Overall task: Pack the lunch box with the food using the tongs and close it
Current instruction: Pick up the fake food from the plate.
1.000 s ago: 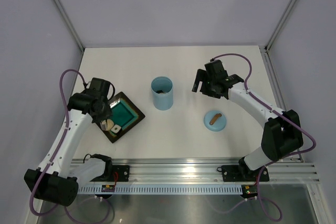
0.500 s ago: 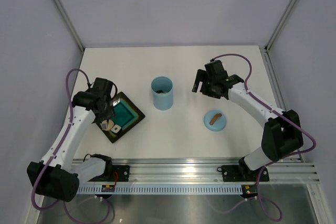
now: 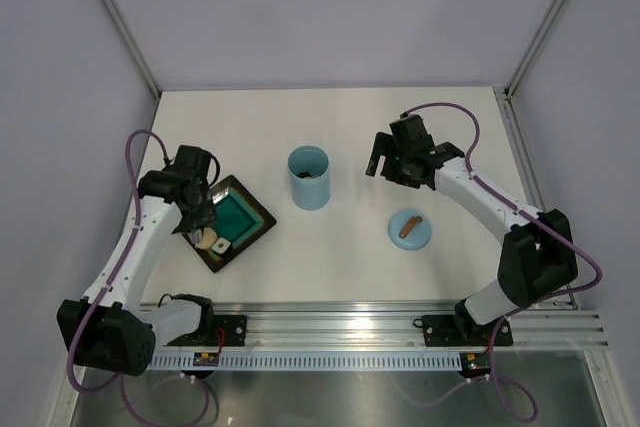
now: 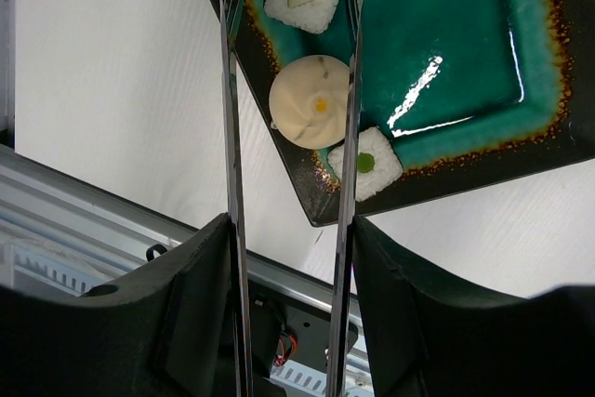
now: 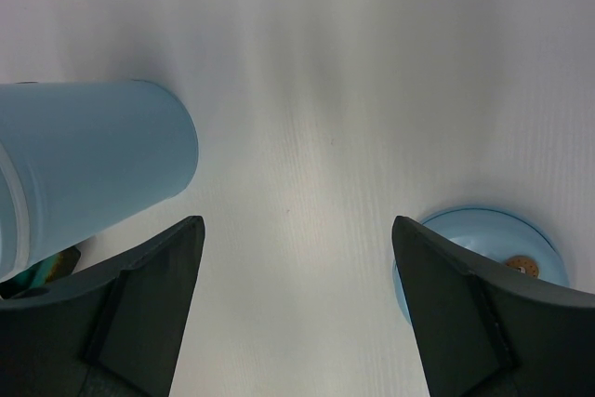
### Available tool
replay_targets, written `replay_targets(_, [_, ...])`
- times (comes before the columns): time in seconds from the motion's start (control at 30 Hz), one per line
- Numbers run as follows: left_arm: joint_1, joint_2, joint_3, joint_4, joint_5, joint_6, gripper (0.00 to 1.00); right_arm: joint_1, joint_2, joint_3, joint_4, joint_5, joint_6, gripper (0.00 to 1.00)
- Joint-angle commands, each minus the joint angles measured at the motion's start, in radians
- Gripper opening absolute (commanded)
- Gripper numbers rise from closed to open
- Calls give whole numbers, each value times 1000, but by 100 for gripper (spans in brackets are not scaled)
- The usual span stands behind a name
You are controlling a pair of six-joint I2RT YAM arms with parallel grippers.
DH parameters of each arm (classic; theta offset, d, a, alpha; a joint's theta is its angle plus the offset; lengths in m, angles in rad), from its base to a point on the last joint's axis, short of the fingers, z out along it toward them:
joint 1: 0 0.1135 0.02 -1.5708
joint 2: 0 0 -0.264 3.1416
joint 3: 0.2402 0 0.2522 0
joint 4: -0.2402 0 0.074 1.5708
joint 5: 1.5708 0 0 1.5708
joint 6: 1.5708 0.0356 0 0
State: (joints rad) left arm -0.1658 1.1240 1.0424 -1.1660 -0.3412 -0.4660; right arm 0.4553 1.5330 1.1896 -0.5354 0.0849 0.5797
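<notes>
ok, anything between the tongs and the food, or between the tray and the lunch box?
Nothing visible. The tongs in the left claw flank the round piece on the tray. No object stands between tray and lunch box, and its lid lies off to the side.

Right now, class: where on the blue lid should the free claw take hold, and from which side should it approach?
Take the brown handle on top of the lid, coming straight down. The lid lies flat, handle up: a narrow bar the jaws can straddle across its short side, while the rim is wide and low. The open right claw is nearest.
</notes>
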Motion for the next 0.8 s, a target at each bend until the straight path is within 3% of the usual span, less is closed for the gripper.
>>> replay_targets(0.0, [9,23,4,46,7,23,55,6,-36,-4,28,-8,-4,90])
replay_targets(0.3, [15,36,-10,72,64,21,52,8,-39,-5,26,-7,-3,90])
replay_targets(0.67, [15,3,70,37,87,23,26,6,-39,2,20,0,-4,90])
replay_targets(0.77, [15,-19,111,26,110,26,24,6,-33,11,14,-1,-4,90])
